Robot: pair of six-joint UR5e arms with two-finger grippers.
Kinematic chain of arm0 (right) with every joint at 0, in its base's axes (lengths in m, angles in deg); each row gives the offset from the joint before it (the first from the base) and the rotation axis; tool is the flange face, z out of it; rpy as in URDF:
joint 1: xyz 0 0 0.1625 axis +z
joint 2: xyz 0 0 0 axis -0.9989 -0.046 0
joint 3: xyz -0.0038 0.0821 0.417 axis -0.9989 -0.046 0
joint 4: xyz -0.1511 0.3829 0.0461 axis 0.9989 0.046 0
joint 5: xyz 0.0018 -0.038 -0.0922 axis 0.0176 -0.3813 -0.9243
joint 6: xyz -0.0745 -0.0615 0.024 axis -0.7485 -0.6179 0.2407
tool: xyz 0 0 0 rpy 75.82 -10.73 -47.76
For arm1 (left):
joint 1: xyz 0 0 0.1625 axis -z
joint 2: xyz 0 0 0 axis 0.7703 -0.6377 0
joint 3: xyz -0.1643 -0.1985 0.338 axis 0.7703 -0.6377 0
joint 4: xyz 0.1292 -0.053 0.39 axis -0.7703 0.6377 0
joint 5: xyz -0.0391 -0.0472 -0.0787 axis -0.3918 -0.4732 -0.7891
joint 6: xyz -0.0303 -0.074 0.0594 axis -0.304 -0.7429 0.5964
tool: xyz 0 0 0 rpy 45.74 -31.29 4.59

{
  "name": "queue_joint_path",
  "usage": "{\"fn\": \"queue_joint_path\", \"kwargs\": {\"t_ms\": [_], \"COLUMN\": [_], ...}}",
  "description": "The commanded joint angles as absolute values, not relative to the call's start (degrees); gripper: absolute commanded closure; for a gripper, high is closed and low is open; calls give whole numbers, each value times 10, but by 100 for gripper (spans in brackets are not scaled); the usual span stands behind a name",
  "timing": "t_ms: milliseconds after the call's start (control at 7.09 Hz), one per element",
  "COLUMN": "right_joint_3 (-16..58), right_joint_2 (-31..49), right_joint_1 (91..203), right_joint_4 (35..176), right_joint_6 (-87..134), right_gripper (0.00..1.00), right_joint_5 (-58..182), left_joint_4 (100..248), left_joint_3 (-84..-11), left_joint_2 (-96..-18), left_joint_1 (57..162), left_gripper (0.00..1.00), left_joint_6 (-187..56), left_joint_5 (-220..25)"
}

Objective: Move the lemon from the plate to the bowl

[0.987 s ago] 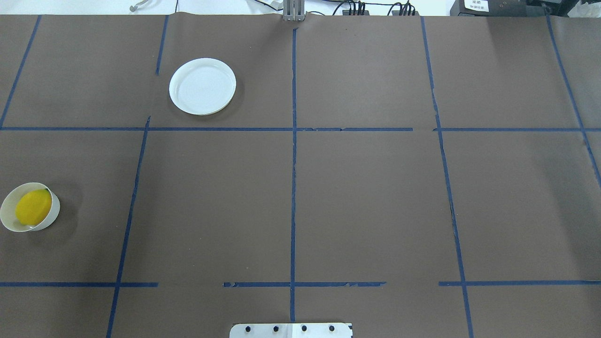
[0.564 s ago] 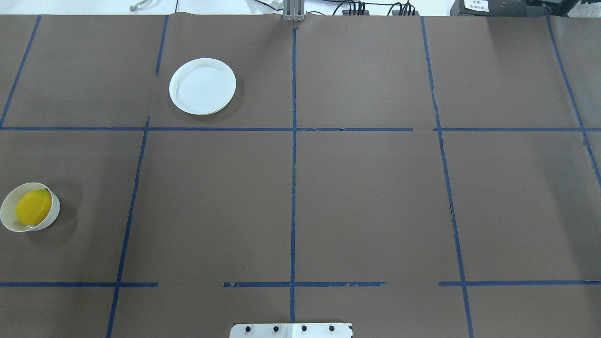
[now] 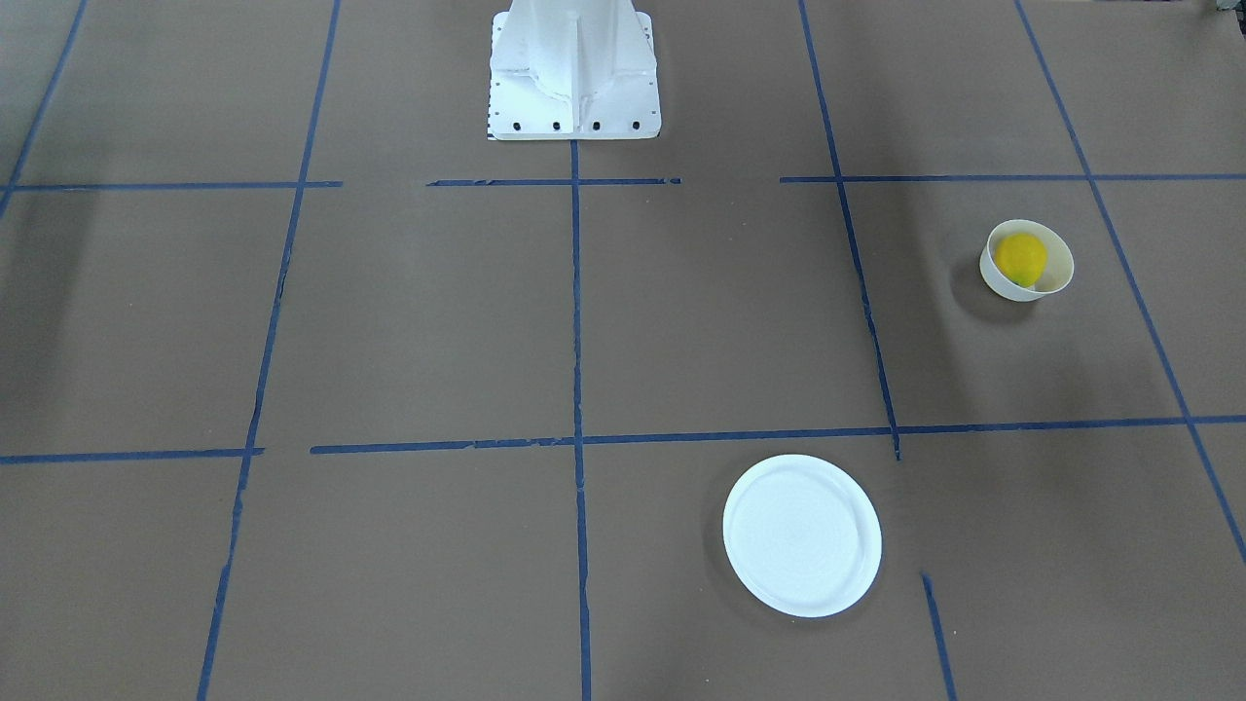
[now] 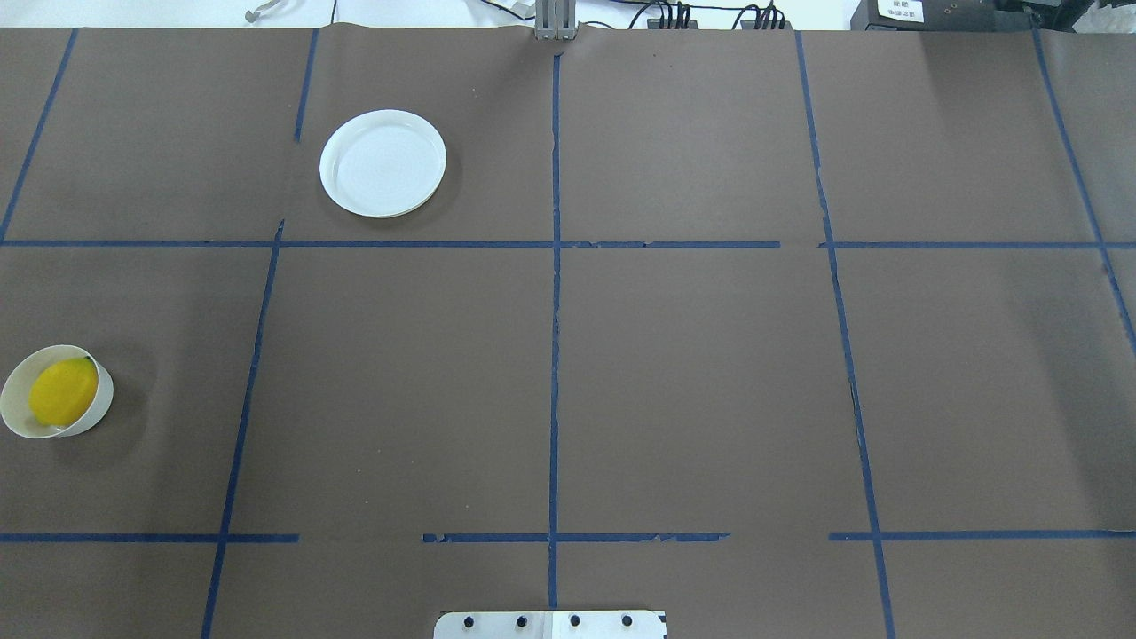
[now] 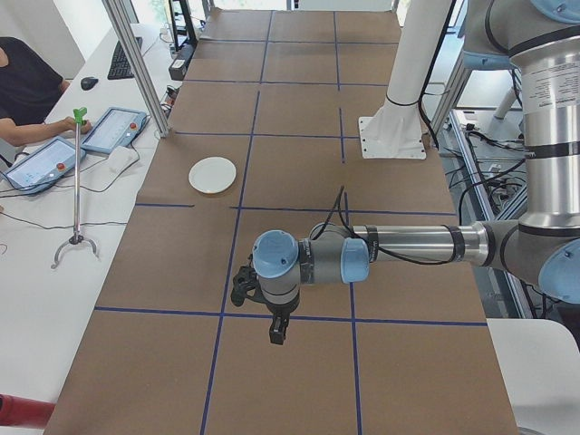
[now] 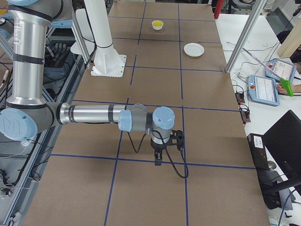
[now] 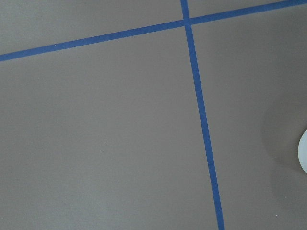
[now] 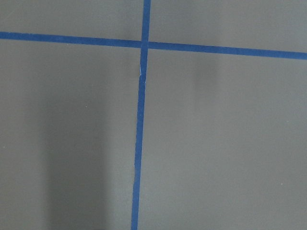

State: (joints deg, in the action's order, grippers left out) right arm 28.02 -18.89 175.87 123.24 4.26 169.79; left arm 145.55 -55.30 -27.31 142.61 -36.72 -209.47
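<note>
The silver metal-tube left arm and right arm had pale-blue joint caps and thin black cables at the wrists (white bolted pedestal, black screws).

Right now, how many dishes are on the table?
2. The empty white plate lies on the far side, left of centre; the cream bowl, holding the lemon, sits at the left edge of the table. None seems hidden.

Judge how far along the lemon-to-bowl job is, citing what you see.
Done: the lemon sits inside the bowl, and the plate is bare. In hand: nothing; the left gripper and right gripper hang over the table, away from both dishes. Left: nothing that shows.
</note>
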Motion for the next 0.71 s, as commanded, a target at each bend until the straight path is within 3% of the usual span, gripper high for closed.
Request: {"fn": "queue_joint_path", "kwargs": {"t_ms": [0, 564], "right_joint_3": [280, 280], "right_joint_2": [-189, -189], "right_joint_1": [1759, 1759], "right_joint_4": [1232, 1232], "right_joint_6": [43, 43], "right_gripper": [0, 0], "right_joint_5": [1697, 1698], "left_joint_4": [1455, 1457], "left_joint_3": [-552, -543], "left_joint_2": [-272, -272], "left_joint_1": [1427, 1426], "left_gripper": [0, 0], "left_joint_6": [-370, -373], "left_joint_5": [-2095, -2096]}}
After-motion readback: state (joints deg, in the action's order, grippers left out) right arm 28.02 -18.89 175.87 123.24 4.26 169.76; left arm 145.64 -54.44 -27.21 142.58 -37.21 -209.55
